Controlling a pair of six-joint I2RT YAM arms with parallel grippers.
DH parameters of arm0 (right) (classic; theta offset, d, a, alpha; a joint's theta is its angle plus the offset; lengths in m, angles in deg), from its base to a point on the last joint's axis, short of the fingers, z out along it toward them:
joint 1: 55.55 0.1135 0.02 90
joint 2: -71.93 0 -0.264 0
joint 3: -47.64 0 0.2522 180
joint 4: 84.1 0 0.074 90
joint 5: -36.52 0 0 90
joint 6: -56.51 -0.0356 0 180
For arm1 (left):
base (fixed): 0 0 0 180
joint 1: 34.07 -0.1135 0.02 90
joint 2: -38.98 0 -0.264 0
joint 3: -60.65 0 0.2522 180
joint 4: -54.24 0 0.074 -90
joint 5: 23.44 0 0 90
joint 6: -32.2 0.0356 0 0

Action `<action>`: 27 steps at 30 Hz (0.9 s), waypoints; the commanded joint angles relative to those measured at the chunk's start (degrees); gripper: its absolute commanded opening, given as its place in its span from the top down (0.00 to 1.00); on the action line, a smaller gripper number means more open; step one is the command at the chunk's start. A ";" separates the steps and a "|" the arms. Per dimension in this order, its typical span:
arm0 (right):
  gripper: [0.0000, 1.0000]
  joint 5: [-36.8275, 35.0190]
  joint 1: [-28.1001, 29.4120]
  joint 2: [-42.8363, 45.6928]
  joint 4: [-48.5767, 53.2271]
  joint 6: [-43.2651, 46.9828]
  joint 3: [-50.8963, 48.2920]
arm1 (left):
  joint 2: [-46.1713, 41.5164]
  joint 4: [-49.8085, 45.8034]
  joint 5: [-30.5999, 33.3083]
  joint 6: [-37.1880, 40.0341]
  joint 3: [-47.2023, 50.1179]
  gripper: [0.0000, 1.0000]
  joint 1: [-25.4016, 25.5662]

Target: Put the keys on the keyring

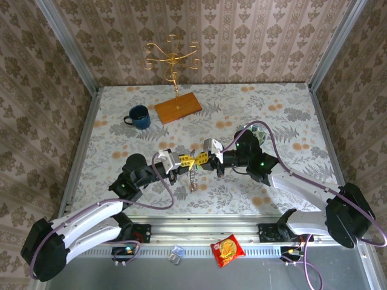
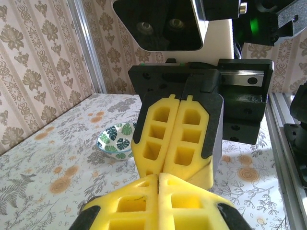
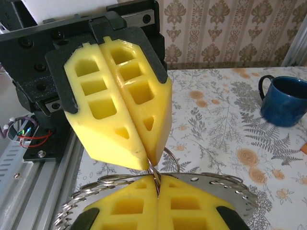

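Over the middle of the floral table [image 1: 284, 109] the two arms meet nose to nose, fingertips all but touching. The left gripper [image 3: 146, 162] has its yellow foam fingers pressed together, and their point bears on the keyring [image 3: 175, 158], a thin wire loop curling out from right under the tip. The right gripper [image 3: 157, 184] is closed tight as well, its pads flush, with the same wire running down into the seam between them. So the keyring sits up off the table, pinched between both sets of fingertips.

A wide flat grey ring [image 3: 230, 189] with a notched edge spreads out behind the right gripper's fingers, seemingly joined to the loop. From above, a small dark-and-silver piece [image 1: 192, 179] shows just on the near side of the fingertips; I cannot tell whether it is a key.

A dark blue mug [image 1: 139, 116] stands toward the far left, beside a wooden board [image 1: 177, 107] carrying a gold wire stand [image 1: 172, 58]. A leaf-patterned bowl [image 2: 116, 140] sits by the right arm. A red snack packet [image 1: 227, 249] lies on the rail between the bases.
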 commanded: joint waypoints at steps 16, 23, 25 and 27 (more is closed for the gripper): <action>1.00 -0.42 -0.67 -0.21 20.57 11.67 10.45 | -4.54 -30.40 -4.75 13.09 -9.64 0.60 -4.46; 1.00 -1.80 -0.24 -0.99 23.87 13.18 12.66 | -0.77 -29.23 -8.47 13.49 -11.26 0.60 -4.88; 1.00 -2.79 0.19 -1.26 25.21 14.11 13.35 | -0.16 -28.59 -8.82 13.40 -11.49 0.63 -4.90; 1.00 -3.56 0.52 -1.46 26.19 14.64 13.98 | 0.33 -27.91 -9.03 13.31 -11.65 0.66 -4.92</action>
